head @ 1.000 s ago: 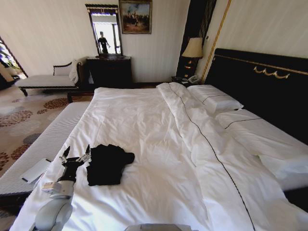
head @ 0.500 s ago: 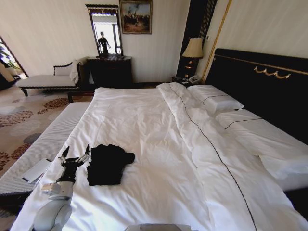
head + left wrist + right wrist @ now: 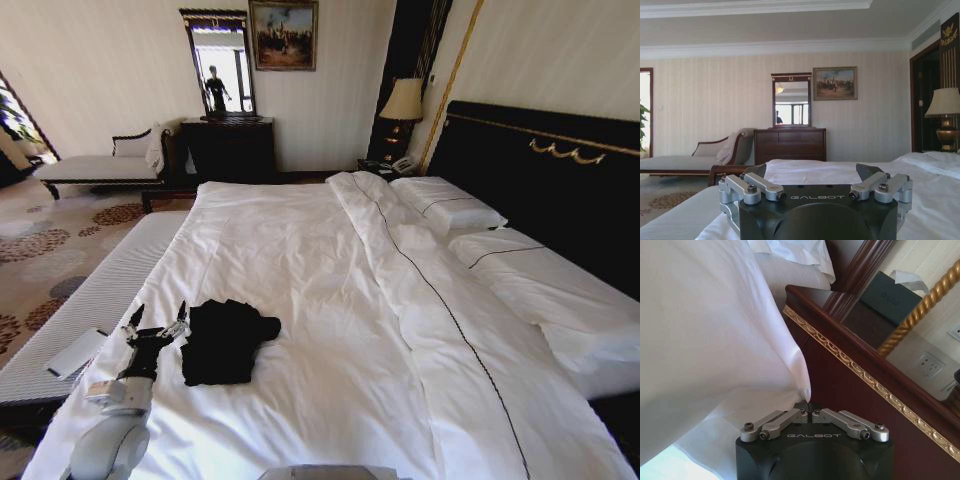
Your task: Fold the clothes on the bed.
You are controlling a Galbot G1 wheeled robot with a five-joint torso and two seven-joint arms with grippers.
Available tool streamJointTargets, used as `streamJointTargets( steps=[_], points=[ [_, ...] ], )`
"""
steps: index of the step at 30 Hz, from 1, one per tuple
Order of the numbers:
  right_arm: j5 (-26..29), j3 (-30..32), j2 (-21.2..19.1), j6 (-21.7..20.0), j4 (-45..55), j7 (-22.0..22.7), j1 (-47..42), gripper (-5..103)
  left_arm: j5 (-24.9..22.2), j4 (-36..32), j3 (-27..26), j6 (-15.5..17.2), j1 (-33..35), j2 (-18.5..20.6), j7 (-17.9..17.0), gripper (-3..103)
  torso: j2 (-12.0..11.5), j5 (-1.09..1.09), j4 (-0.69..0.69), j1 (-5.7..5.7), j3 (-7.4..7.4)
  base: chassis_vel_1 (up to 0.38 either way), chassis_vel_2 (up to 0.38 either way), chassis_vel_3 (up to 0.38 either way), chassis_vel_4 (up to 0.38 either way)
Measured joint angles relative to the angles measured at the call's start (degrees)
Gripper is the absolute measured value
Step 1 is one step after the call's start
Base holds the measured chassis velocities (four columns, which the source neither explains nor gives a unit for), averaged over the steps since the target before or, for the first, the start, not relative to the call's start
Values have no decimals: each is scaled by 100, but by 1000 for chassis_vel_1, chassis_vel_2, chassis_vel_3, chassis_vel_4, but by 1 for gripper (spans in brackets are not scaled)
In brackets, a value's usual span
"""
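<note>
Head view: your left gripper (image 3: 157, 325) hovers low over the near left part of the bed (image 3: 300, 260), its fingers spread wide; the left wrist view confirms the wide spread, with the two dark fingertips (image 3: 756, 170) far apart and nothing between them. The black T-shirt (image 3: 226, 340) lies bundled on the white duvet (image 3: 330, 330) just beside that gripper, on its right, the nearest fingertip almost at the shirt's left edge; you cannot tell whether they touch. The shirt sits well apart from the pillows (image 3: 445, 205) at the dark headboard (image 3: 560, 170). Right wrist view: your right gripper (image 3: 807, 407) has its fingers drawn together at the tips, which meet right at a hanging corner of white bedding (image 3: 715, 330), beside a dark wooden panel with gold trim (image 3: 850, 380).
</note>
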Motion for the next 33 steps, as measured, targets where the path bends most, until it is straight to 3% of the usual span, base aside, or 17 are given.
streamJointTargets(
  steps=[20,22,24,26,27,30,33],
  points=[
    [126,-424,-186,-78,-501,37,281,-2,8,-54,-33,-8,61,19,-1,100,0,-1,-4,0,0,0,0,0,0],
    [202,-383,-140,-83,-403,42,236,9,21,-65,-21,-8,59,17,-3,100,0,2,-14,0,1,0,0,0,0],
    [254,-300,-75,-81,-215,5,148,19,21,-70,-17,-8,52,15,-9,100,0,0,-6,-1,1,0,0,0,0],
    [260,-271,-54,-77,-161,-5,128,19,21,-69,-17,-8,49,15,-9,100,0,1,-3,0,1,0,0,0,0],
    [273,-189,-6,-65,-42,-16,82,30,21,-69,-17,-8,42,17,-12,100,0,1,0,-1,1,0,0,0,0],
    [332,-66,72,-52,126,-18,-4,35,19,-69,-13,-8,29,17,-14,100,0,0,-1,0,1,0,0,0,0],
    [372,134,236,22,465,-27,-187,52,19,-60,2,-8,22,0,-14,100,0,1,-2,-1,0,0,0,0,0]
  ],
)
